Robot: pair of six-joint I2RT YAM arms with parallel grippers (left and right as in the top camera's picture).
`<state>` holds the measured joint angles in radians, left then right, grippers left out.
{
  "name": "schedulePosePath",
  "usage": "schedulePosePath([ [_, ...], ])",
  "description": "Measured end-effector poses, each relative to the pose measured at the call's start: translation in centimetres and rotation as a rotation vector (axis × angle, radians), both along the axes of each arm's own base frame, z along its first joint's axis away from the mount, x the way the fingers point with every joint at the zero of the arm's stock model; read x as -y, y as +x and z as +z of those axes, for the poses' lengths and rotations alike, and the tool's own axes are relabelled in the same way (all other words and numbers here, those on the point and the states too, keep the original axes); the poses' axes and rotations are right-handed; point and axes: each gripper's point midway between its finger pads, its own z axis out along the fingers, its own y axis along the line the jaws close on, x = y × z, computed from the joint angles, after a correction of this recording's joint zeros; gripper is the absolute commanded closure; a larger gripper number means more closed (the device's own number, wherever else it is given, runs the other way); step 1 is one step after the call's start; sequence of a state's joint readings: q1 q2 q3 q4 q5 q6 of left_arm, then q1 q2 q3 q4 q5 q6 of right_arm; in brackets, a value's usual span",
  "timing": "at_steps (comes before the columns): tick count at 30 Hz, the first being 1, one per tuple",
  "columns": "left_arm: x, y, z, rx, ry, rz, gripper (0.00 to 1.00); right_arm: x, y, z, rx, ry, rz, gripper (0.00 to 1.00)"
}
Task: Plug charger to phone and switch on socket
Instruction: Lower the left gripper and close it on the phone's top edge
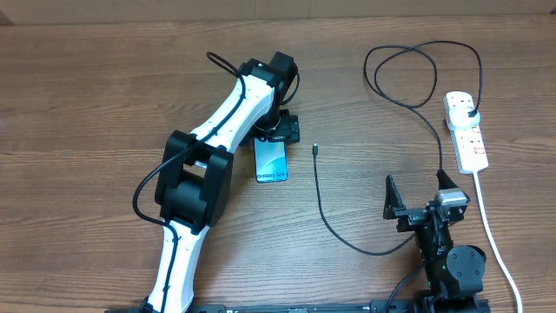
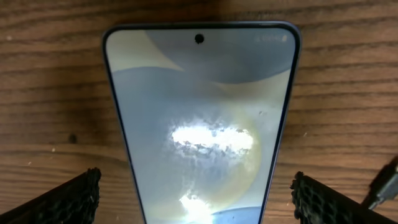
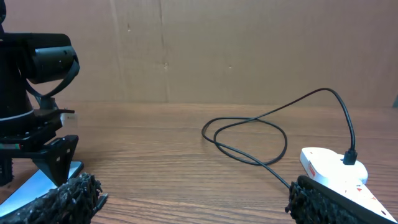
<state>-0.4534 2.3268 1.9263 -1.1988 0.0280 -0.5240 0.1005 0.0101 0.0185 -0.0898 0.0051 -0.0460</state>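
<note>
The phone (image 1: 271, 163) lies flat on the wooden table with its screen lit. My left gripper (image 1: 278, 132) hangs over its far end, open. In the left wrist view the phone (image 2: 202, 118) fills the middle, and my left gripper (image 2: 196, 200) has one dark fingertip on each side of it, clear of its edges. The black charger cable (image 1: 323, 209) has its connector tip (image 1: 315, 149) just right of the phone. Its plug (image 1: 470, 111) sits in the white socket (image 1: 466, 139) at the far right. My right gripper (image 1: 421, 196) stands open and empty near the front edge, left of the socket (image 3: 329, 165).
The charger cable (image 3: 249, 134) loops on the table behind the socket. The socket's thick white cord (image 1: 491, 230) runs toward the front right, close beside my right arm. A brown cardboard wall (image 3: 217, 50) closes off the far side of the table.
</note>
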Motion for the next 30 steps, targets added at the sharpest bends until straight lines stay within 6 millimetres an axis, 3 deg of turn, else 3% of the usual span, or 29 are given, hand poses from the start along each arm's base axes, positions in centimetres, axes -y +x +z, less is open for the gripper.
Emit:
schedulePosePath([
  [6,-0.3,-0.7,-1.3,-0.02,0.009,0.0,0.0,0.0,0.0,0.0,0.0,0.0,0.0,0.0],
  [30,0.2,-0.5,-1.8,-0.009,-0.022,0.001,0.0,0.0,0.0,0.0,0.0,0.0,0.0,0.0],
])
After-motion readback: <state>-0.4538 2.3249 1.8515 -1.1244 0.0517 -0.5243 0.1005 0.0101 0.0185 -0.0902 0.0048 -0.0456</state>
